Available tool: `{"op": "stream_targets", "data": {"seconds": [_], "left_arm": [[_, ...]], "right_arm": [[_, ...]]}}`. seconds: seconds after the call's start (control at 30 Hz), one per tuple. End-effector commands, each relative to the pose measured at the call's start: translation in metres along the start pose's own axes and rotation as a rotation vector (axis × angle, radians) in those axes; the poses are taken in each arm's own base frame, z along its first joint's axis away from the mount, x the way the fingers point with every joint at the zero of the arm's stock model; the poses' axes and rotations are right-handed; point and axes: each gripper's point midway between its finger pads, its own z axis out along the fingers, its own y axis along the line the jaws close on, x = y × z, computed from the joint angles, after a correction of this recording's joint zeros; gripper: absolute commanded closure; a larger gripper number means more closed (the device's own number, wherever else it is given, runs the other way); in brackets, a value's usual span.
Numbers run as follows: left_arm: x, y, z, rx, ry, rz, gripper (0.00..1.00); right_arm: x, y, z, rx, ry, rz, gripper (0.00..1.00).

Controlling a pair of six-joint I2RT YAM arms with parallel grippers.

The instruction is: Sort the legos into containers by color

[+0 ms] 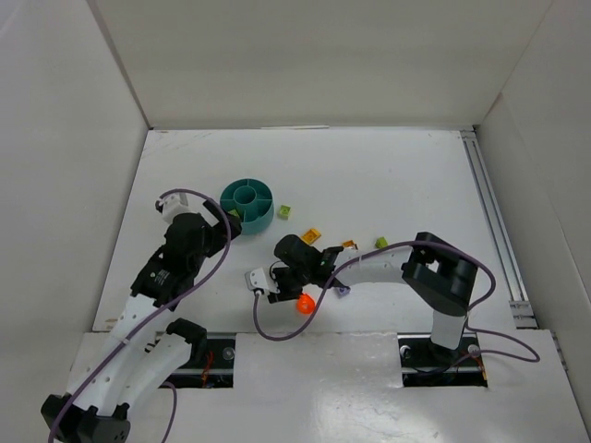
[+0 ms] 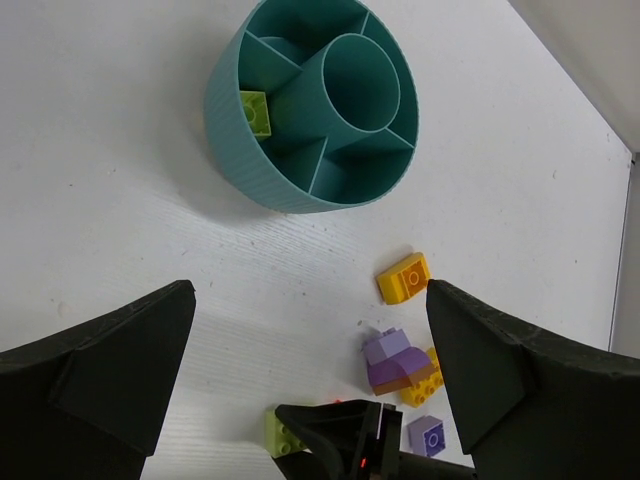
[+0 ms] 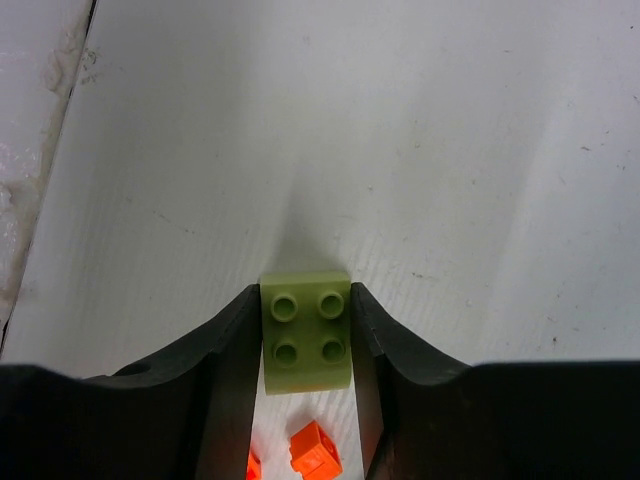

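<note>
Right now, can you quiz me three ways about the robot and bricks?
1. Where in the teal dish is the lime brick? A the middle cup; B an outer compartment; C on the rim.
2. What colour is the pinched brick in the right gripper? A purple; B brown; C lime green.
3. How is the left gripper? A wide open, empty; B shut on a brick; C inside the dish.
Answers: 1 B, it lies in a wedge against the outer wall. 2 C, the right wrist view shows it. 3 A, its jaws stand far apart, holding nothing.
</note>
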Motion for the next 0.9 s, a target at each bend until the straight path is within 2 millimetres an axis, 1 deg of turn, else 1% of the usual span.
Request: {"op": "stream_targets", "data": {"seconds": [0.0,0.07,0.1,0.13,0.17,0.2,0.23,0.27,0.3,0.33,0.37,0.4,0.43,0.47,0.57,0.6,0.63,0.67,0.7,0.73,0.77,0.8,0.83,0.87], "left_arm": [[-0.005,0.002,-0.003,-0.006,-0.028,-0.024,0.0],[-0.007,0.006,-0.003,-0.028,-0.041,-0.032,0.0],[-0.007,0.007,-0.005,-0.028,-0.041,-0.045,0.0],[-0.007,0.01,-0.005,-0.043,-0.047,-0.053,0.0],[-0.012,0.006,-0.008,-0.027,-0.059,-0.06,0.0],[-0.01,0.008,-0.009,-0.035,-0.053,-0.067,0.0],[-0.015,0.004,-0.012,-0.02,-0.065,-0.074,0.0],[-0.016,0.007,-0.014,-0.027,-0.071,-0.084,0.0],[-0.018,0.007,-0.016,-0.036,-0.075,-0.096,0.0],[-0.019,0.009,-0.018,-0.043,-0.084,-0.105,0.0],[-0.023,0.009,-0.022,-0.041,-0.097,-0.109,0.0],[-0.023,0.012,-0.022,-0.057,-0.102,-0.105,0.0],[-0.023,0.012,-0.022,-0.057,-0.102,-0.105,0.0],[-0.025,0.011,-0.024,-0.057,-0.102,-0.105,0.0],[-0.027,0.01,-0.027,-0.05,-0.107,-0.108,0.0],[-0.027,0.011,-0.027,-0.051,-0.107,-0.095,0.0],[-0.026,0.006,-0.027,-0.028,-0.098,-0.09,0.0],[-0.027,0.002,-0.03,-0.005,-0.099,-0.084,0.0],[-0.027,0.002,-0.03,-0.005,-0.099,-0.083,0.0],[-0.027,0.003,-0.03,-0.005,-0.099,-0.074,0.0],[-0.027,0.003,-0.03,-0.005,-0.099,-0.074,0.0],[-0.029,0.002,-0.032,-0.004,-0.1,-0.075,0.0],[-0.032,0.003,-0.034,-0.013,-0.111,-0.075,0.0],[-0.032,0.007,-0.034,-0.034,-0.113,-0.082,0.0]], "right_arm": [[-0.015,-0.001,0.001,-0.015,-0.048,-0.022,0.74],[-0.022,-0.009,-0.005,0.021,-0.058,-0.035,0.75],[-0.031,-0.015,-0.015,0.054,-0.072,-0.048,0.77],[-0.043,-0.033,-0.023,0.129,-0.088,-0.069,0.79],[-0.048,-0.038,-0.03,0.157,-0.09,-0.075,0.79],[-0.058,-0.052,-0.039,0.215,-0.123,-0.079,0.79],[-0.073,-0.068,-0.054,0.276,-0.163,-0.095,0.8],[-0.078,-0.076,-0.061,0.304,-0.186,-0.088,0.8],[-0.09,-0.095,-0.071,0.366,-0.228,-0.103,0.8],[-0.095,-0.109,-0.083,0.409,-0.253,-0.092,0.8],[-0.114,-0.123,-0.095,0.441,-0.298,-0.112,0.8],[-0.122,-0.125,-0.093,0.425,-0.321,-0.123,0.8],[-0.129,-0.134,-0.096,0.434,-0.335,-0.146,0.8],[-0.145,-0.145,-0.098,0.447,-0.357,-0.185,0.8],[-0.164,-0.156,-0.094,0.435,-0.396,-0.251,0.8],[-0.169,-0.168,-0.092,0.439,-0.408,-0.271,0.8],[-0.178,-0.166,-0.09,0.41,-0.439,-0.299,0.8],[-0.181,-0.178,-0.091,0.398,-0.463,-0.332,0.79],[-0.177,-0.186,-0.09,0.406,-0.452,-0.333,0.79],[-0.181,-0.187,-0.089,0.376,-0.481,-0.348,0.79],[-0.176,-0.188,-0.085,0.344,-0.477,-0.359,0.79],[-0.171,-0.195,-0.086,0.336,-0.476,-0.364,0.79],[-0.176,-0.2,-0.081,0.326,-0.484,-0.384,0.79],[-0.174,-0.202,-0.078,0.299,-0.491,-0.395,0.79]]}}
